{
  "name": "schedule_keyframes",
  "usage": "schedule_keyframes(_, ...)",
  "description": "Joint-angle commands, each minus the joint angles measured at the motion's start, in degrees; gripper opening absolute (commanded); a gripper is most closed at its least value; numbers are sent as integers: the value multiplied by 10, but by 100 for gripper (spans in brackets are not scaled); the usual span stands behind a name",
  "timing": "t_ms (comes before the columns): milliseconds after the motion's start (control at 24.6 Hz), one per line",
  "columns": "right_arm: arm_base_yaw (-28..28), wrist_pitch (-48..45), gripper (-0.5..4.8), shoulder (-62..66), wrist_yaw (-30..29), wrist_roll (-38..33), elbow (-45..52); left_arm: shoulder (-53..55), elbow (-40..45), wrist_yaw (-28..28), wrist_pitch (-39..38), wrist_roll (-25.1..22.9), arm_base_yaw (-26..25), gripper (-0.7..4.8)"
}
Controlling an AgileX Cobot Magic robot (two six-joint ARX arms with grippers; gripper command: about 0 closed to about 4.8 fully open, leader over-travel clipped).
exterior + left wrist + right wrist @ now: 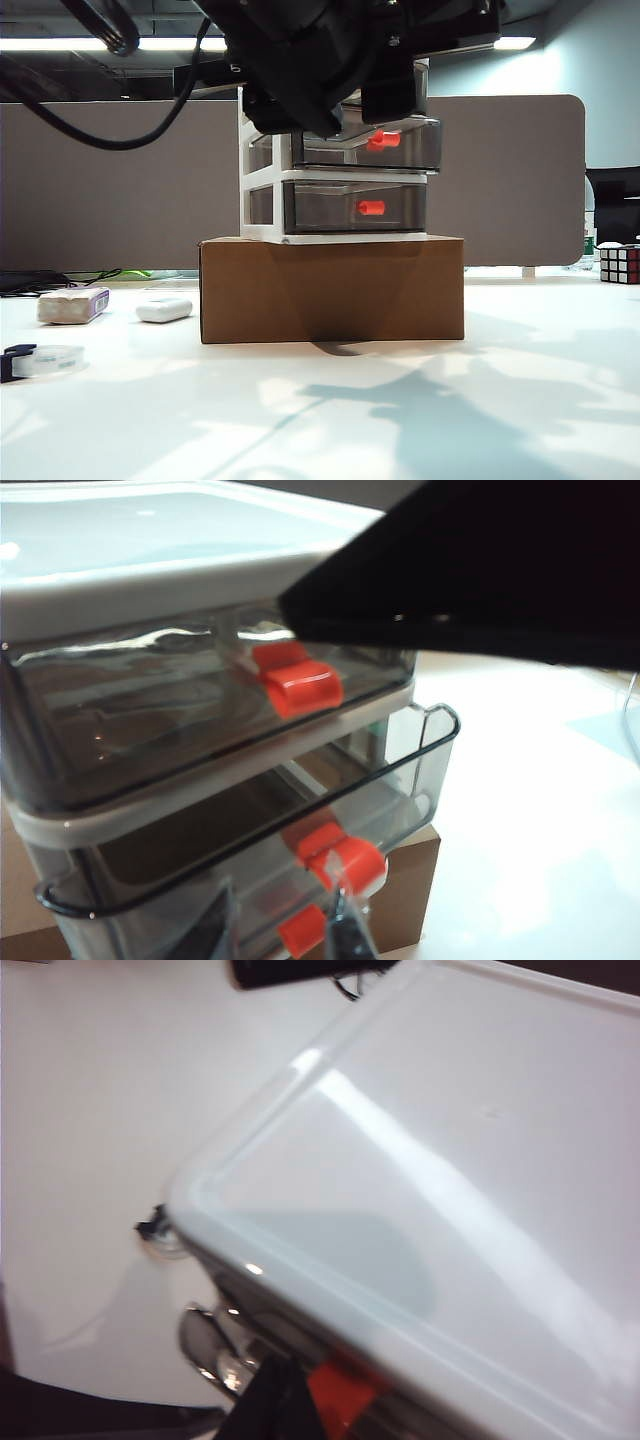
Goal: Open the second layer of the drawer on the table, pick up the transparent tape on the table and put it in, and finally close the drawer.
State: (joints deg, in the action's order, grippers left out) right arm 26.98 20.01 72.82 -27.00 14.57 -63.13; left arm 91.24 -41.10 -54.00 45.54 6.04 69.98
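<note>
One white table [520, 400]. One brown cardboard box [332, 288] at centre, carrying one drawer unit [262, 205] with three drawers. The middle drawer [420, 780] stands pulled out. One tape roll [40, 360] lies near left on the table, well apart from the box. Both arms crowd the unit's top; left gripper [340, 935] part open, right gripper [270, 1400] shut on nothing. Grey partition [110, 190] behind.

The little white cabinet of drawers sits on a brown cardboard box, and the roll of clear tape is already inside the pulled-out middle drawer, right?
Not quite. The drawer cabinet does sit on the brown cardboard box, and the middle drawer is pulled out, but the exterior view shows the clear tape lying on the table, off to the left.
</note>
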Motion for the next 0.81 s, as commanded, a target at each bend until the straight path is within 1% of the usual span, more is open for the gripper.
schedule_keyframes(41,17,-19,-5,7,-29,-8,-1,-1,0,3,2,0,0,108)
schedule_keyframes(203,50,-49,-5,27,-26,-13,-1,-2,0,2,-6,0,8,108)
schedule_keyframes(325,93,-78,-5,54,35,-13,-1,-2,0,-4,-22,0,25,108)
schedule_keyframes(366,100,-86,-5,61,43,-13,-1,-2,0,-5,-25,0,29,108)
schedule_keyframes(528,108,-114,-5,77,51,-26,-1,-2,0,-17,-42,0,32,109)
schedule_keyframes(610,108,-127,-5,82,56,-30,-1,-2,0,-24,-48,0,33,122)
schedule_keyframes(772,106,-148,-5,86,96,-31,-1,-2,0,-30,-48,0,33,122)
schedule_keyframes(813,105,-153,-5,87,96,-31,-1,-2,0,-30,-48,0,33,122)
